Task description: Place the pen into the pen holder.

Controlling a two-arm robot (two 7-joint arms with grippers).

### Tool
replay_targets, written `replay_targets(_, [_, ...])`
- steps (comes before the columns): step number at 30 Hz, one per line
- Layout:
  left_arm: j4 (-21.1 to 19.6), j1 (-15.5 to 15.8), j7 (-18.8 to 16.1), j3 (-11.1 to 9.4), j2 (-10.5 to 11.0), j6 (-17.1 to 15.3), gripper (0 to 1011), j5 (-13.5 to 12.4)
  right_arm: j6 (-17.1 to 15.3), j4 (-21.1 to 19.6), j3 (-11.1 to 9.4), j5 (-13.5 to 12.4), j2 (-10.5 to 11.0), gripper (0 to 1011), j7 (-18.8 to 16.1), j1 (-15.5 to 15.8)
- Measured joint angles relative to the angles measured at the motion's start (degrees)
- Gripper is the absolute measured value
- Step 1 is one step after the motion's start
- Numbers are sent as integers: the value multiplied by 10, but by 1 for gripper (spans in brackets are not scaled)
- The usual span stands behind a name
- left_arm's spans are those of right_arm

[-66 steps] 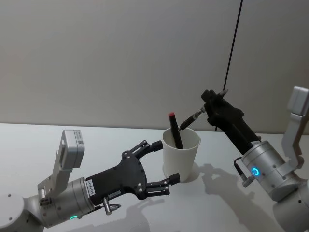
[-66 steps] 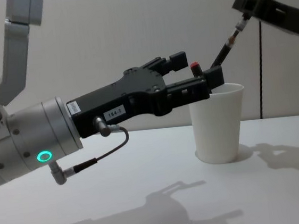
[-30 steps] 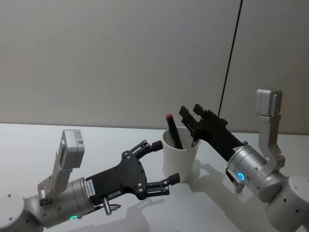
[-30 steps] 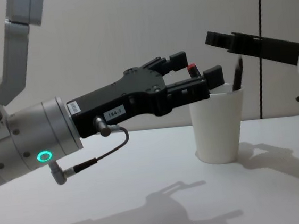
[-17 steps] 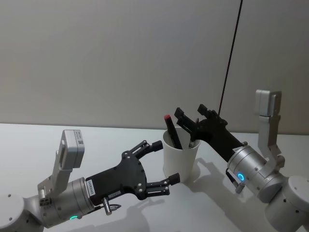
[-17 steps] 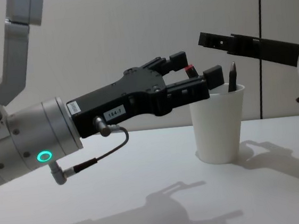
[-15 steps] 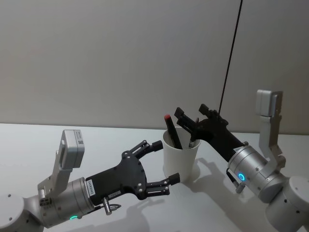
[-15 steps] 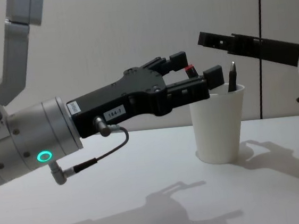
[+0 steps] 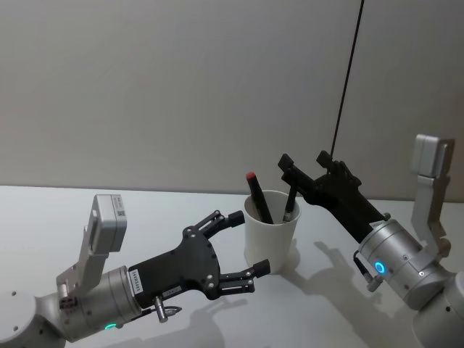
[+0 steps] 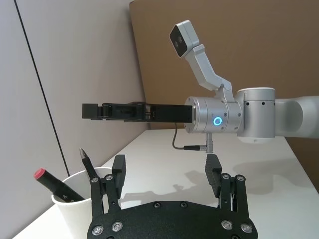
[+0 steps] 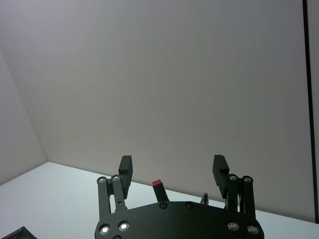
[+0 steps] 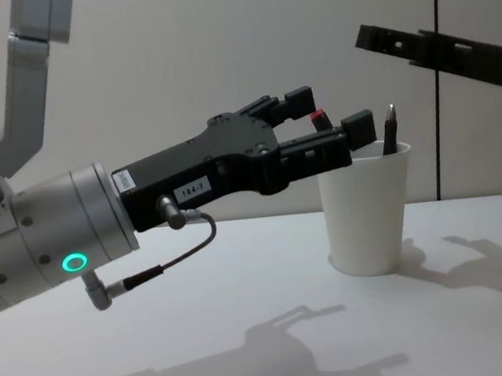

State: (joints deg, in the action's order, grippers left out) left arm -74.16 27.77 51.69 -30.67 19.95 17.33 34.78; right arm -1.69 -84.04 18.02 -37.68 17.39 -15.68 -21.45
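The pen holder is a white paper cup on the table, also seen from the side. A dark pen with a pointed tip stands in it, leaning on the rim, free of any gripper. A red-capped pen leans in it too. My right gripper hangs open and empty just above and to the right of the cup. My left gripper stays open close by the cup's left side, fingers near the rim, holding nothing.
The white table runs back to a grey wall. A black seam runs down the wall to the right of the cup. In the left wrist view a brown board stands behind my right arm.
My right gripper lowered the dark pen into the cup, let go of it, then rose and drew back to the right. The left arm has not moved.
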Motion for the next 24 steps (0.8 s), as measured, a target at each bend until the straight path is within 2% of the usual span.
replay_targets(5, [0,0,-2,0,0,0,1003,-1,0,-2,0,1,0,1001,1,2])
replay_targets(10, [-7,-5,-19,1,0,-5,1003,-8,0,-10,-2,10,1,1001,7,12])
replay_targets(24, [-43,-32,-116,11,4,-41,1003,-53,-1,-66,-20,82,7,1001,46,86])
